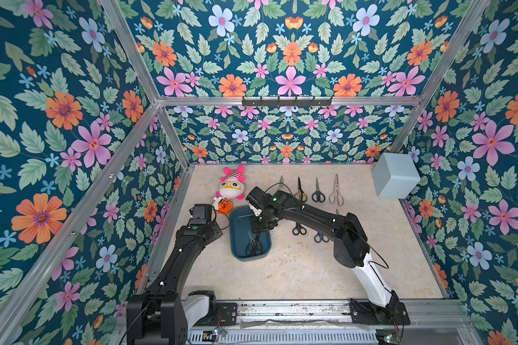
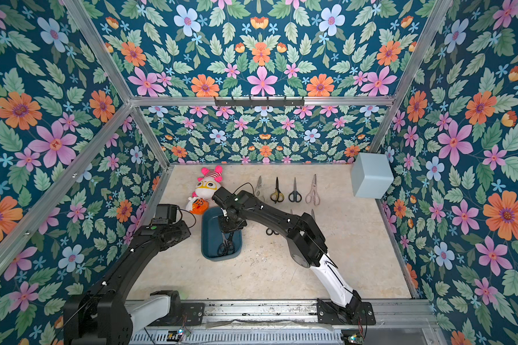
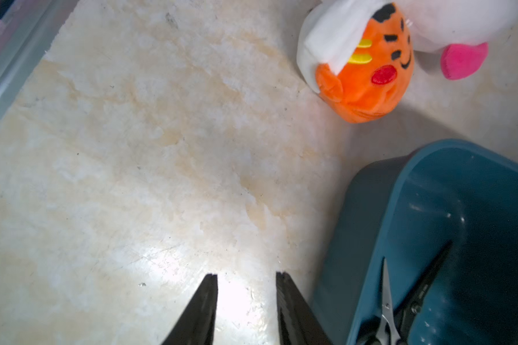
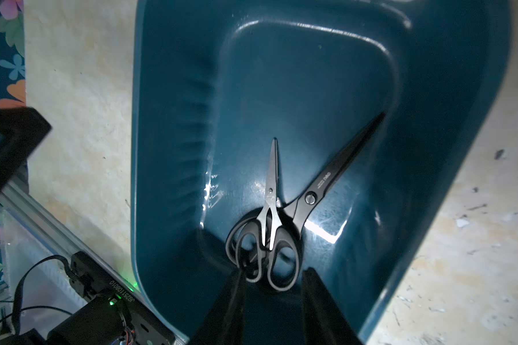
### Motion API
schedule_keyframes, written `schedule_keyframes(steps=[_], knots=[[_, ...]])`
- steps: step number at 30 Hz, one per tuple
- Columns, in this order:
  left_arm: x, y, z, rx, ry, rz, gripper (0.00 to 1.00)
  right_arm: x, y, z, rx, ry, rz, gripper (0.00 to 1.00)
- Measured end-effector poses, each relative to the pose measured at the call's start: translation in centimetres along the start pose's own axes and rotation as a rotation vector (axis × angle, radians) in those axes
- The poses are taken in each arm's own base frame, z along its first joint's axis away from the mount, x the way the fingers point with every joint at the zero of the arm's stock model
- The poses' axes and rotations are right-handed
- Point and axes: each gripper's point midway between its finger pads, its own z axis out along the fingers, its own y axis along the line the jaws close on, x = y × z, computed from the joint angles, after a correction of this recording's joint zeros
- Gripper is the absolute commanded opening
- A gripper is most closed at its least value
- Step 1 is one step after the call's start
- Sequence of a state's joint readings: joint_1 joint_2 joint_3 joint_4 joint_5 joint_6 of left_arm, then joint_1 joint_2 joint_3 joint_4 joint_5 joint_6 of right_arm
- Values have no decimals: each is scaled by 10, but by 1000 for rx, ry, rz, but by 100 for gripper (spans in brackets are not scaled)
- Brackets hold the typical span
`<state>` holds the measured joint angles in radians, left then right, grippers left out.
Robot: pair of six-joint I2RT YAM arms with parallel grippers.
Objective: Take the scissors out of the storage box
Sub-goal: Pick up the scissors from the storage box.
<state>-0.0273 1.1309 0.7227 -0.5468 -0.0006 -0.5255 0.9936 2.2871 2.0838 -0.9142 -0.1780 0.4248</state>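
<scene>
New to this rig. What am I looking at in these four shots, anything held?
Two robot arms work at one table. Two pictures look down from overhead, nearly the same view; two come from cameras on the arms' wrists. The teal storage box holds a small pair of scissors and a large black pair. More scissors lie on the table, with a plush toy and a pale cube. The right gripper hangs open over the box; the left gripper is open over bare table beside it. Nothing is held.
</scene>
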Motion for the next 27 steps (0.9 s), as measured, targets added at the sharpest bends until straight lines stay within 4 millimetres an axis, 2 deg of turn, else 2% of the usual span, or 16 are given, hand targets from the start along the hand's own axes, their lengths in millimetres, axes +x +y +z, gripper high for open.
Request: schedule_keyframes(steps=[6,11,16,27], knots=[[-15,-4,10,83,-7,-68,38,21,-7,10,49,68,-2,38],[-13,-7,16,139,7,-109,38,40,-16,20,87,125,-1,35],[-11,-7,16,159,10,-120,38,40,-16,22,90,129,0,33],[-1,-7,18,178,39,-124,38,36,-14,42,93,143,-2,28]])
